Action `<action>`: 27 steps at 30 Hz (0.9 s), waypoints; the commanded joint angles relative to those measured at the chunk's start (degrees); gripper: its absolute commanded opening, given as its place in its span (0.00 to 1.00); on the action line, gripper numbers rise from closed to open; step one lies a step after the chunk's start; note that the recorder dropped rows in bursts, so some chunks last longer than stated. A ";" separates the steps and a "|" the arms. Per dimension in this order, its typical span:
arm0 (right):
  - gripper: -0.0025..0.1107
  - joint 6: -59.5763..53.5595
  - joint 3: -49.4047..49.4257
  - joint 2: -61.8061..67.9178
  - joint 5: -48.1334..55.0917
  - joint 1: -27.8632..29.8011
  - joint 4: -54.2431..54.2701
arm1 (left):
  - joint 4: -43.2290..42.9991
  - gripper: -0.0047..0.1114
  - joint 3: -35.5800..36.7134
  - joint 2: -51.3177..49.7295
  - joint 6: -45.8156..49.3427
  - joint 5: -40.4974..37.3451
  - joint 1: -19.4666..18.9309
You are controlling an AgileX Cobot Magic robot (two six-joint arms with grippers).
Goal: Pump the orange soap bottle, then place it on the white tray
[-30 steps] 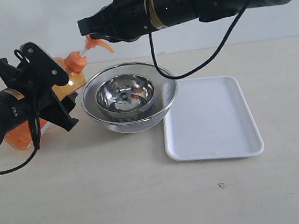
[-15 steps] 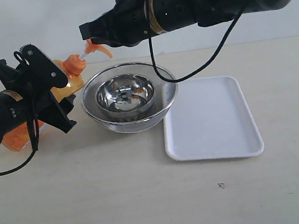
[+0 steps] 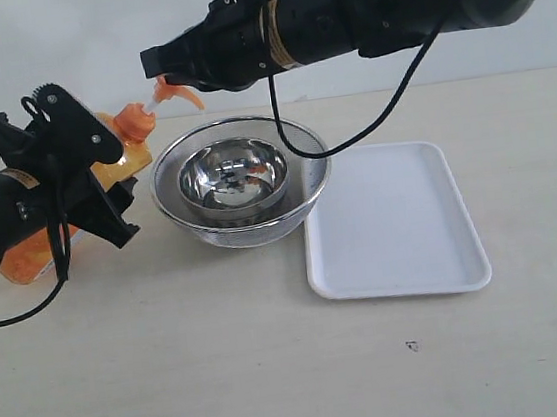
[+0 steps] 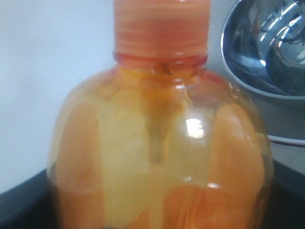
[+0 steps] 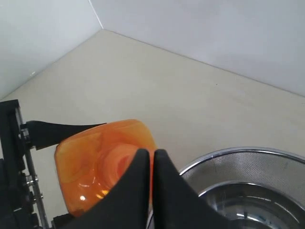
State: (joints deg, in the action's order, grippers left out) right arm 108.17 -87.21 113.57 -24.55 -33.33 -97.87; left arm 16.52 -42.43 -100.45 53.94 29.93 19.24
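The left gripper point(image 3: 102, 176) pinches the orange soap bottle point(image 3: 122, 146), long axis tilted up and rightward, its pump head point(image 3: 176, 87) just beneath the right gripper point(image 3: 155, 61), tips pressed together

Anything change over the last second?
The shut right gripper slid slightly left and down over the orange pump head. The translucent orange soap bottle, held in the left gripper, shifted slightly left too. Nothing grasped or released. Round steel mesh strainer, steel bowl and flat white tray unchanged.
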 commanded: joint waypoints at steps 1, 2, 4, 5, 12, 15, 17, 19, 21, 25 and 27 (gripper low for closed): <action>0.02 -0.32 0.84 2.02 -4.77 -2.15 -2.08 | -3.91 0.08 -0.92 1.17 -1.65 4.74 1.29; 0.02 -0.32 0.84 1.91 -4.67 -2.15 -2.08 | -3.91 0.08 -0.92 1.17 -1.65 4.74 1.29; 0.02 -0.32 0.84 1.31 -3.84 -2.15 -2.08 | -3.91 0.08 -0.92 1.17 -1.65 4.74 1.29; 0.02 -0.32 0.84 0.84 -3.06 -2.15 -2.08 | -3.91 0.08 -0.92 1.17 -1.65 4.74 1.29; 0.02 1.41 1.10 -4.20 -1.95 -0.31 -2.08 | -1.35 0.08 -0.92 1.17 -1.65 4.89 1.29; 0.02 1.41 3.31 -7.68 1.41 0.26 -2.08 | -1.35 0.08 -0.92 1.17 -1.78 4.70 1.29; 0.02 0.58 5.86 -10.70 4.47 0.26 -2.08 | -1.25 0.08 -0.92 1.17 -2.16 4.70 1.29; 0.02 0.10 8.46 -13.39 7.38 0.26 -2.08 | -1.25 0.08 -0.92 1.60 -3.01 4.24 1.29; 0.02 -0.17 11.54 -16.52 10.50 0.26 -2.08 | -1.14 0.08 -0.70 2.11 -3.64 4.02 1.29; 0.02 -1.88 17.20 -23.31 14.67 0.53 -2.08 | -1.14 0.08 0.96 3.75 -6.03 4.50 1.29; 0.02 -1.88 19.30 -26.23 14.93 1.54 -2.08 | -1.14 0.08 1.92 5.01 -7.23 4.50 1.29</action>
State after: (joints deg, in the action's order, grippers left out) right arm 107.14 -70.88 92.17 -11.52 -33.08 -99.98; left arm 16.16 -41.44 -98.06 48.09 30.39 20.32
